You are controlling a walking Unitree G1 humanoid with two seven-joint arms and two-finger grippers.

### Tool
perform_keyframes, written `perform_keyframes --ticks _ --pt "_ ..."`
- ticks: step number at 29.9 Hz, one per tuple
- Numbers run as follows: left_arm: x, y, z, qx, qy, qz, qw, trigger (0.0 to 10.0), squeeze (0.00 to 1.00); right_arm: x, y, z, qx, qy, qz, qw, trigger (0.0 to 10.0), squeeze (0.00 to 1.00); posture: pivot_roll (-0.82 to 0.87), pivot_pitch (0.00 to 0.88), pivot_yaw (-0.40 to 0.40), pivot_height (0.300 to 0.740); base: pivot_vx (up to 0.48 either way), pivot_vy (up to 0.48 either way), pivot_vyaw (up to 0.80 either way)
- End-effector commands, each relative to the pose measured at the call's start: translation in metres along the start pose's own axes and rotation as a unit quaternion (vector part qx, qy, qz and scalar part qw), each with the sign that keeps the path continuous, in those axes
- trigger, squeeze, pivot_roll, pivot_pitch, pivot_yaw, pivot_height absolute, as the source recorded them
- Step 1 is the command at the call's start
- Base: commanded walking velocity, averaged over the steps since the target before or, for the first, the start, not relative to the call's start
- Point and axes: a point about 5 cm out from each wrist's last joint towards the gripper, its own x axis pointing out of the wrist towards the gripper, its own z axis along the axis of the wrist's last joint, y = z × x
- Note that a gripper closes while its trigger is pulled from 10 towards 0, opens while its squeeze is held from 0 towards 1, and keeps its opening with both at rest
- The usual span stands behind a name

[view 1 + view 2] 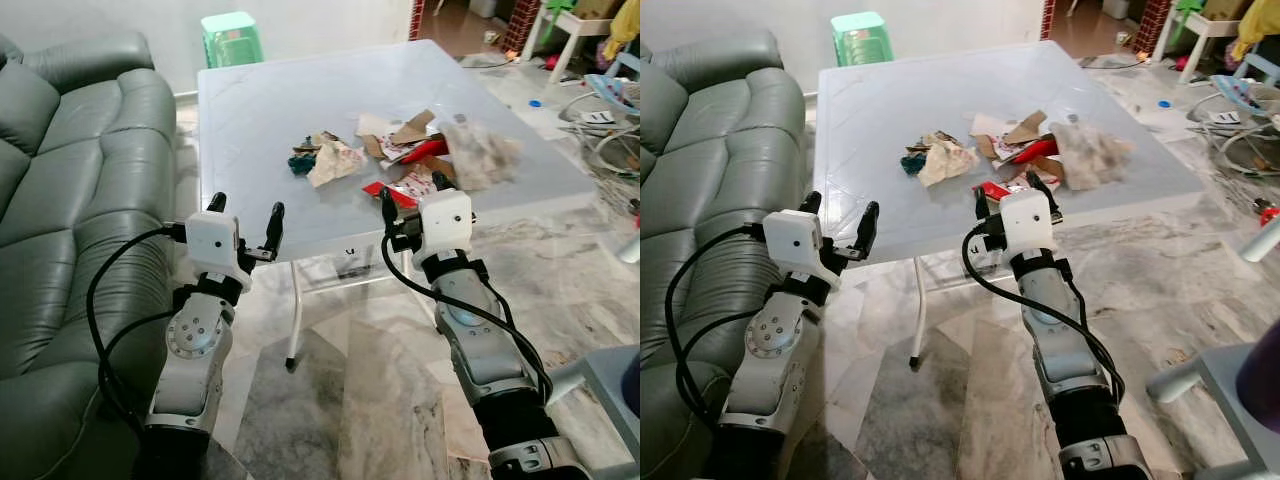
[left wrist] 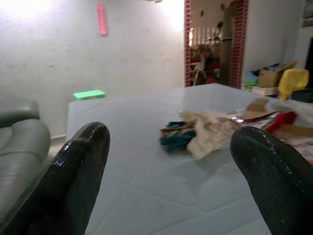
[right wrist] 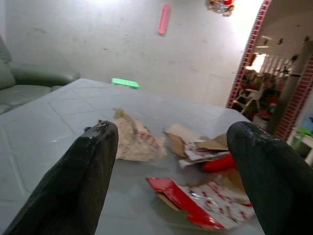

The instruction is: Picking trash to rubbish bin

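1. We read no print on the trash pile (image 1: 400,150); it lies right of centre on the white table (image 1: 260,110).
2. Left gripper (image 1: 245,222) and right gripper (image 1: 412,198) are at the table's near edge, fingers apart, holding nothing.
3. Sofa (image 1: 70,200) borders our left; marble floor (image 1: 340,400) lies below.

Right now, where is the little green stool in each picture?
Left eye view: green stool, top, beyond the white table's far edge, beside the sofa.
Right eye view: top, left of centre.
Left wrist view: left, behind the table.
Right wrist view: a green strip past the table.
Shared landmark: the white table.
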Motion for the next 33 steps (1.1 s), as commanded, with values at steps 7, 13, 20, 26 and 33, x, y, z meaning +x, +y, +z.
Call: perform_keyframes --ticks 7,13,20,26,33 --pt "-0.003 0.002 -0.001 0.000 0.007 0.001 1.000 10.0 0.00 -0.005 -0.007 -0.004 -0.017 0.016 -0.013 1.000 10.0 0.00 -0.01 0.043 0.027 0.740 0.295 0.000 0.00" --pt "-0.004 0.002 -0.002 0.002 0.012 0.001 1.000 10.0 0.00 -0.009 -0.007 -0.011 -0.015 0.039 0.002 0.999 10.0 0.00 0.00 0.047 0.031 0.740 0.181 0.000 0.00" --pt "-0.007 0.004 -0.002 0.005 0.020 0.001 1.000 10.0 0.00 -0.028 -0.008 -0.027 -0.039 0.084 0.029 0.995 10.0 0.00 0.00 0.052 0.037 0.740 0.000 0.000 0.00" --pt "-0.012 0.007 -0.005 0.009 0.032 -0.006 0.999 10.0 0.00 -0.050 -0.015 -0.046 -0.066 0.130 0.031 0.989 10.0 0.00 0.01 0.061 0.059 0.740 0.000 0.000 0.00" --pt "-0.018 0.002 -0.004 0.008 0.034 -0.031 0.999 10.0 0.00 -0.049 -0.014 -0.050 -0.112 0.124 0.030 0.985 10.0 0.00 0.03 0.072 0.078 0.740 0.000 0.000 0.00"
